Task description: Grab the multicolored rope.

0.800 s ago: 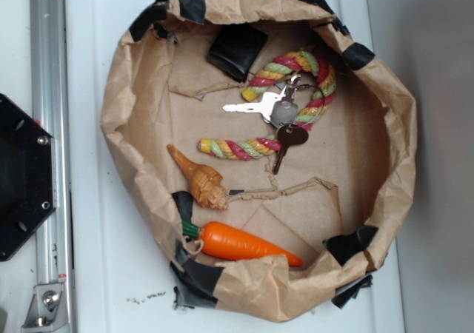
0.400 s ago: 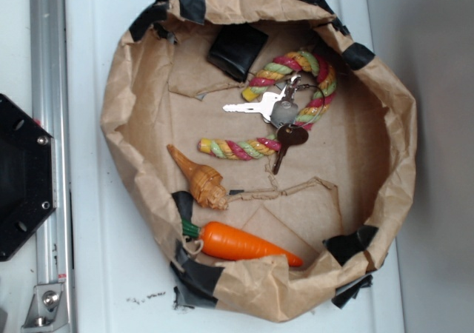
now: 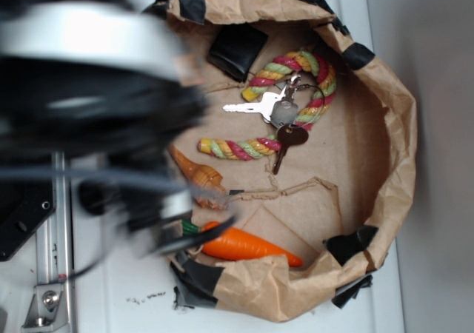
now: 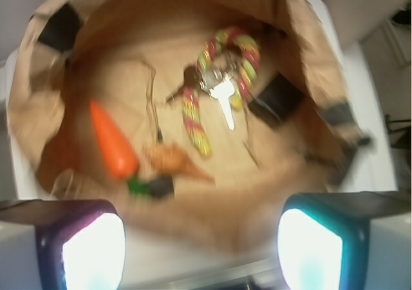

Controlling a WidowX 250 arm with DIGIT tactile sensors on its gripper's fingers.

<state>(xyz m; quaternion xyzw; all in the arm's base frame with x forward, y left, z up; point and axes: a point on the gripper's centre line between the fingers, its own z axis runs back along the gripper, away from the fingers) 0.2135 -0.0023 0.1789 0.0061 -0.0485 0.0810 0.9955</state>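
The multicolored rope lies in a C-shaped curve on the floor of a brown paper bowl, its red, yellow and green strands showing. A bunch of keys rests across it. In the wrist view the rope sits far ahead, above centre. My gripper is open, its two lit fingers wide apart with nothing between them, hovering over the bowl's near rim. In the exterior view the arm is a blurred black mass over the bowl's left side, well clear of the rope.
An orange toy carrot lies by the bowl's lower rim, next to a tan spiral seashell. A black block sits at the top. The crumpled paper wall with black tape rings everything. A metal rail runs along the left.
The arm has swung into the exterior view from the left, blurred with motion, and now covers the bowl's left side. Rope, keys and carrot have not moved.
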